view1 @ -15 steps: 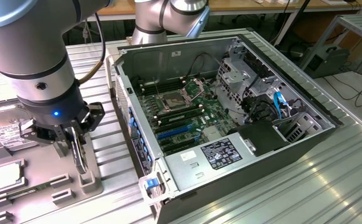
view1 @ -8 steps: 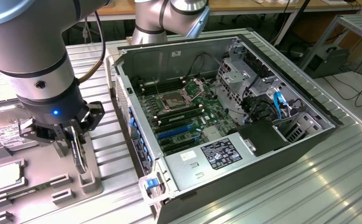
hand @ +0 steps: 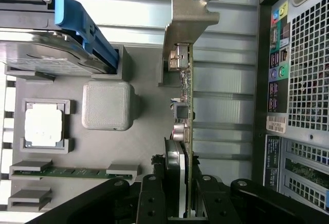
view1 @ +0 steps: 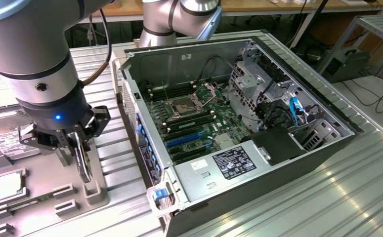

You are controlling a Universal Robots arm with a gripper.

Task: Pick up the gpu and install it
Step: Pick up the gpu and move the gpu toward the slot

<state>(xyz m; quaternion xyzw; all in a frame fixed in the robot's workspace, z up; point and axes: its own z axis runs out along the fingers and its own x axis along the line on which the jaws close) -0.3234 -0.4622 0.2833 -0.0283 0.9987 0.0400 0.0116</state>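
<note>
Gpu [view1: 83,160] stands on edge between the gripper [view1: 72,145] fingers, over the grey fixture tray [view1: 46,170] at the exterior view's left, outside the open computer case [view1: 323,123]. From the wrist camera I see the card [hand: 186,112] edge-on, its silvery end bracket [hand: 190,18] at the far end, and the gripper [hand: 179,199] pinching it from both sides near the close end. The arm and the card's own thinness hide its lower edge, so I cannot tell whether it sits in the tray's slot or hangs just above it. On the tray lie the hard drive [hand: 41,54] with its blue rail [hand: 82,29], cut off by the frame edge, the processor chip [hand: 43,126] and a memory stick [hand: 61,171]. The case's motherboard [view1: 198,118] lies exposed; its expansion slots are plain to see.
</note>
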